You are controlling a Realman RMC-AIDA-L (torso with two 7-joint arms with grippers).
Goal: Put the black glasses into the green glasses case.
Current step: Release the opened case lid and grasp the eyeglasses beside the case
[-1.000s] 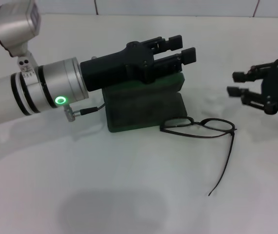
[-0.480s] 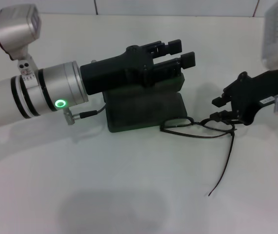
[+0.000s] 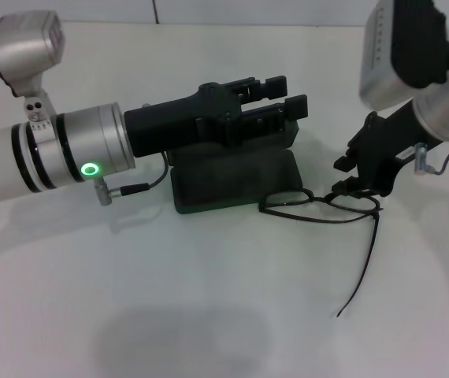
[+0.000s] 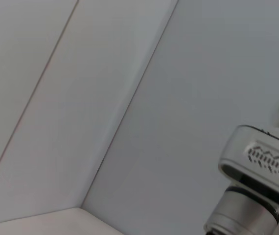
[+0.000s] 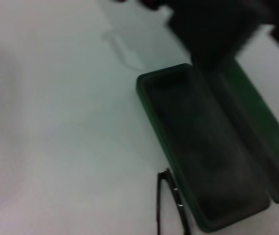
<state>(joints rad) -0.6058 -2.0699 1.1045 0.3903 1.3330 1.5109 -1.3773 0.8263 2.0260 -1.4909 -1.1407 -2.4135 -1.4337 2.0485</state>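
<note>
Judging from how things lie on the white bench [image 3: 209, 315], we are early in the job: the thin black-framed glasses with clear lenses [image 3: 319, 205] rest on the surface just beside the dark green rectangular hard case [image 3: 232, 177], one temple arm trailing out toward us, and nothing is inside the case. Its lid stands open and the dark lined tray [image 5: 203, 156] is bare in the right wrist view, with a corner of the frame showing next to its near wall. Our left gripper [image 3: 283, 94] sits over the raised lid at the back of the case, jaws slightly apart, and we cannot tell whether they touch the lid. Our right gripper [image 3: 349, 175] hangs directly over the far lens of the glasses with its jaws apart and holding nothing. What remains, as we judge it, is nearly everything: gripping the frame, lifting it, and laying it in the tray.
</note>
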